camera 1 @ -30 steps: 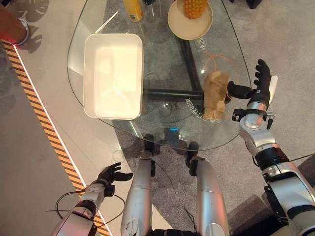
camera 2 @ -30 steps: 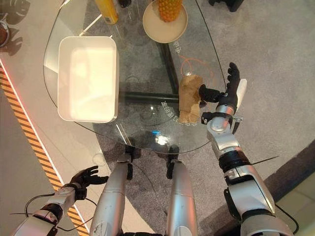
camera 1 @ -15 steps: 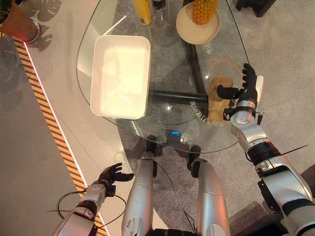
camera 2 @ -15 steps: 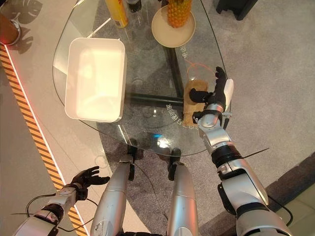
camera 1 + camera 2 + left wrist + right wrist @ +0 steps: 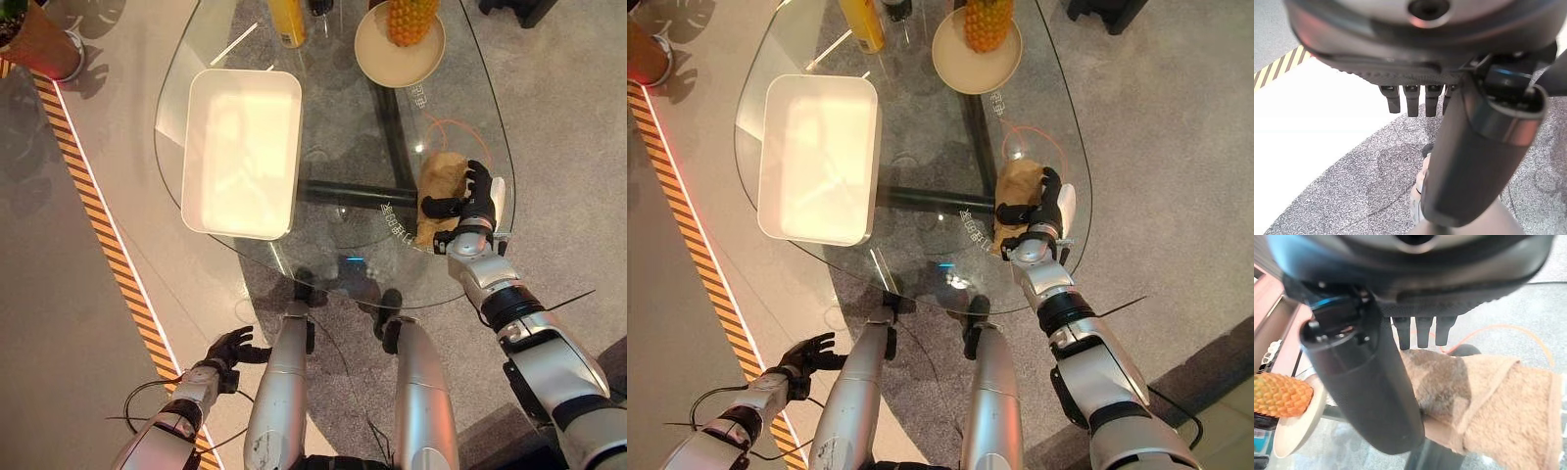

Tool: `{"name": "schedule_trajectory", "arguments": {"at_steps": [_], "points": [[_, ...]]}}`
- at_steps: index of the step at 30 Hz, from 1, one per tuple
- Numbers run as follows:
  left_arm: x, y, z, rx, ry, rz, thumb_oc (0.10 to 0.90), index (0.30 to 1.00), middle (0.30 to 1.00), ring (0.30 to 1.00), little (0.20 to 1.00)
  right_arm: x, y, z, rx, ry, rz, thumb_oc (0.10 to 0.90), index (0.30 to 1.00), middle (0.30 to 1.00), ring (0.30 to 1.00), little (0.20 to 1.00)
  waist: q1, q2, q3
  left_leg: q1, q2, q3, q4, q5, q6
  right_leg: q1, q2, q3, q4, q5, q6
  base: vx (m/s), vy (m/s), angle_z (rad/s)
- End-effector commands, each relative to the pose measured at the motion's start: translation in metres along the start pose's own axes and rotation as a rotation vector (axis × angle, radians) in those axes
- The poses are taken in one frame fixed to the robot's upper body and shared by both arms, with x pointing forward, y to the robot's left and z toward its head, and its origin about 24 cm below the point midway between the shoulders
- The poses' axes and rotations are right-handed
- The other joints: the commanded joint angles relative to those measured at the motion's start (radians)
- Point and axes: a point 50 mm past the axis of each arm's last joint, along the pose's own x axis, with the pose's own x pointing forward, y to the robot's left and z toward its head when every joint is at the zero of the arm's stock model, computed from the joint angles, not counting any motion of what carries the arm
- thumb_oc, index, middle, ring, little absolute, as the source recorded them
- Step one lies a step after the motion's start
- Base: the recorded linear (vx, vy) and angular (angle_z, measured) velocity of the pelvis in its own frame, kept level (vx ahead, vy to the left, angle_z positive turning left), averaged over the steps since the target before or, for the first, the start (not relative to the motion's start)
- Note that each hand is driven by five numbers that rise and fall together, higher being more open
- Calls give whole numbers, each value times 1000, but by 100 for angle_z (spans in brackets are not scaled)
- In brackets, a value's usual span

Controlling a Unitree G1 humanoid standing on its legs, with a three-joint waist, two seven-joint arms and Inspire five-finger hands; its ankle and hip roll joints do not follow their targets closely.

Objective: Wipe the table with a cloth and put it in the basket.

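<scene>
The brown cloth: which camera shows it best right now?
The right wrist view: the brown cloth lies close up, folds clear, past the right hand. Both eye views show it small on the glass table, partly covered by that hand.

So on the table (image 5: 333,137): basket (image 5: 242,152) sits on the left side, cloth (image 5: 438,186) over by the right edge with the right hand (image 5: 470,201) on it. Plate (image 5: 399,59) with the pineapple (image 5: 411,18) at the far end, bottle (image 5: 287,20) to its left.

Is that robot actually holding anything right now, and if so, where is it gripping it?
Nothing is gripped yet. The right hand lies open on top of the brown cloth at its right side. The left hand hangs open below the table.
</scene>
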Motion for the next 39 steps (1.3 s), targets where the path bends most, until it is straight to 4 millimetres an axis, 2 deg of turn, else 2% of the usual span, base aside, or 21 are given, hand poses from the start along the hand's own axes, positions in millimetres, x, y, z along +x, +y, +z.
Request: {"name": "schedule_trajectory", "arguments": {"at_steps": [1,17,39], "points": [[-5,-6,-29,5,73,7,800,900,900,900,900,8,-15,31,5,-104,-84,800,900,900,900,900,-9,36,-21,0,-19,61,127,-109,44,28,10,-15,-89,81,0,0,0,0],[-4,-13,-27,-15,63,1,800,900,900,900,900,-1,-6,-6,-52,-21,-153,800,900,900,900,900,-18,37,-21,-1,-17,67,110,-103,45,21,19,-13,-100,86,4,0,0,0],[-2,-19,-22,-24,52,-2,800,900,900,900,900,-23,20,-44,-126,29,-66,800,900,900,900,900,-32,32,-21,-6,-21,71,99,-99,46,17,28,-12,-118,93,7,0,0,0]]}}
